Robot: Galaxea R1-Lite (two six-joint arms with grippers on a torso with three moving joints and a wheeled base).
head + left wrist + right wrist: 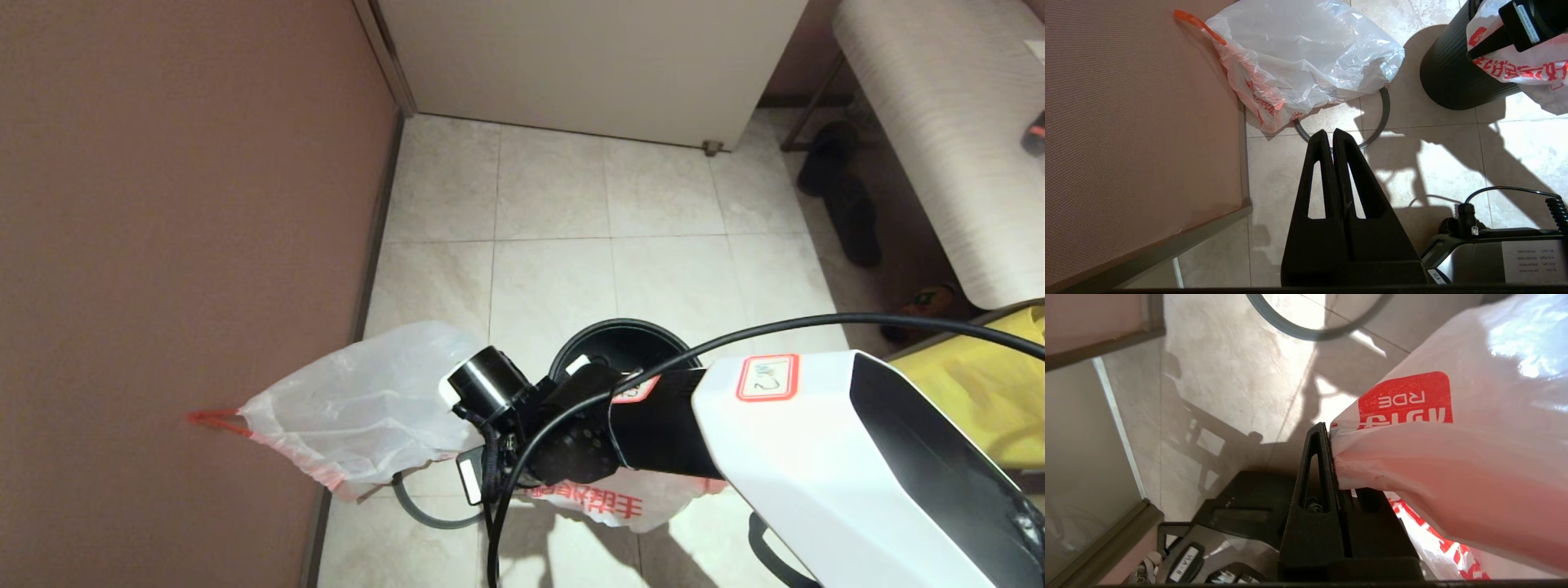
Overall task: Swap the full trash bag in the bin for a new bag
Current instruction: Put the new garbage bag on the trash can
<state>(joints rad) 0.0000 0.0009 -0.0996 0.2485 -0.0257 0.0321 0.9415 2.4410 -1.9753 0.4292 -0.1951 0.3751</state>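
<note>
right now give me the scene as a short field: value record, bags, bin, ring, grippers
full trash bag: lying on the floor against the brown wall, out of the bin
bin: upright on the tiles, no liner visible
rim ring: off the bin, on the floor, partly under the full bag
new bag: pinched in the right gripper, held beside the bin
left gripper: shut, holding nothing, above the ring
</note>
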